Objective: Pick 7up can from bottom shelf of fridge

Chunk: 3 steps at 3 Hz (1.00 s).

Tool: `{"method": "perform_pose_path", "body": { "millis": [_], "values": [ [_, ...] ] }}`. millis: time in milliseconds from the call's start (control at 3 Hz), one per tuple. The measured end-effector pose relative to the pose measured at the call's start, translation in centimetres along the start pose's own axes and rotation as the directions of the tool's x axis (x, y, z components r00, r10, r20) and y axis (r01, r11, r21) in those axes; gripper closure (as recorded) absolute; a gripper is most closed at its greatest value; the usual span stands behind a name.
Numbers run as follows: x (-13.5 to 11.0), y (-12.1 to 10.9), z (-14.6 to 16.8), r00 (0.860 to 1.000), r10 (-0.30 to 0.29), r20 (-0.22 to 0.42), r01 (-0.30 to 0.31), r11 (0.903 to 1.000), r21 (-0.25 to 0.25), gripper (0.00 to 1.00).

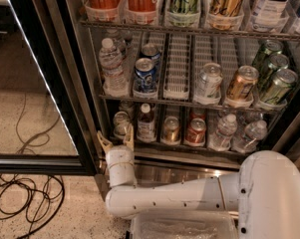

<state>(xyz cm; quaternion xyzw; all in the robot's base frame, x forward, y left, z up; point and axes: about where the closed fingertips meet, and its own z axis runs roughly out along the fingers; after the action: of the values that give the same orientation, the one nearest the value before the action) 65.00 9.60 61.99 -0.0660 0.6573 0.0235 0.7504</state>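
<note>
Speckled flooring [35, 128] with loose black cables [20, 203] lies beside the fridge [92, 73], whose glass door [37, 68] stands open. On the bottom shelf [179, 147], the 7up can [121, 122] sits in the far-left lane, beside a small bottle [146, 121], then a gold can [171, 129] and a red can [195, 131]. The gripper [115, 134] is at the shelf's front edge, just before the 7up can, its fingers [105, 142] spread apart and pointing level into the fridge, holding nothing.
</note>
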Motion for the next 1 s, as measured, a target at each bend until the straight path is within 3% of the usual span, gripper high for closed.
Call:
{"method": "perform_pose_path", "body": {
  "millis": [667, 1000],
  "values": [
    [-0.1, 0.0, -0.5, 1.000, -0.004, 0.004, 0.004, 1.0000, -0.002, 0.33],
    [-0.5, -0.4, 1.9, 0.999, -0.027, 0.041, 0.026, 0.9996, 0.015, 0.34]
  ]
}}
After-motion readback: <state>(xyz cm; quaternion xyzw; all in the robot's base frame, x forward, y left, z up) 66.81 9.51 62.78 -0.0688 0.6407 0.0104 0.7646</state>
